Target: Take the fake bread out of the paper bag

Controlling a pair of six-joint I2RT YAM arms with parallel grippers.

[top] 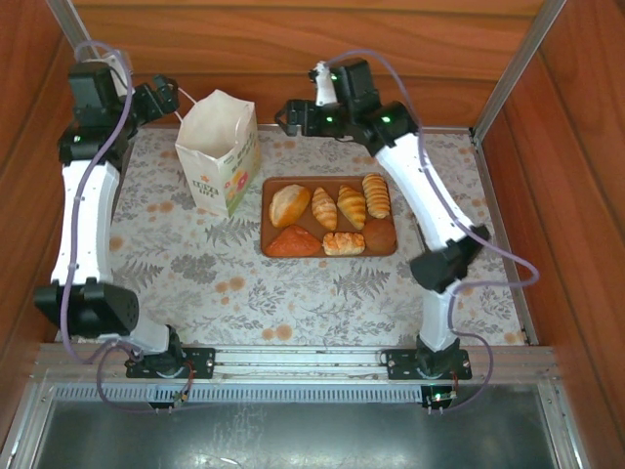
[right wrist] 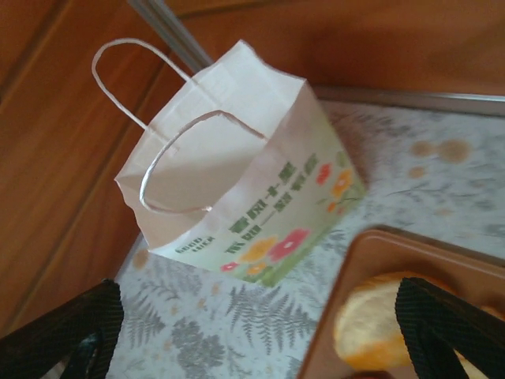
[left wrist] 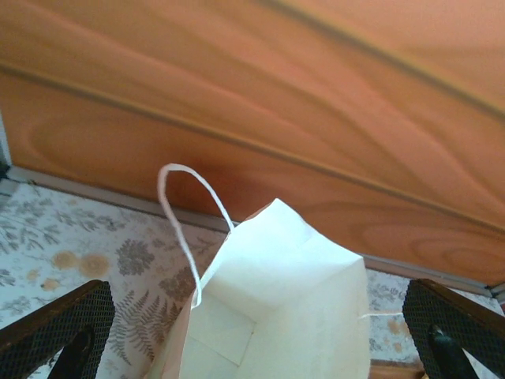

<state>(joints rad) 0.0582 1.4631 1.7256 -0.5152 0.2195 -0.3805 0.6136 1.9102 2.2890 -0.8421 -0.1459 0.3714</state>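
Note:
The white paper bag (top: 219,147) with a green floral print stands upright at the back left of the table. Several pieces of fake bread (top: 332,217) lie on a brown tray (top: 269,217) to its right. My left gripper (top: 164,98) hovers just left of the bag's top, open. In the left wrist view the bag's open mouth (left wrist: 292,300) sits between the spread fingers (left wrist: 59,335), and the white inside that shows holds nothing. My right gripper (top: 291,115) hangs open behind the tray. It looks at the bag (right wrist: 237,158) and a golden bun (right wrist: 379,332).
Wooden walls close in the back and both sides. A metal post (top: 513,68) stands at the back right corner. The floral tablecloth (top: 244,283) lies bare in front of the bag and tray. One cord handle (left wrist: 185,221) loops up from the bag's rim.

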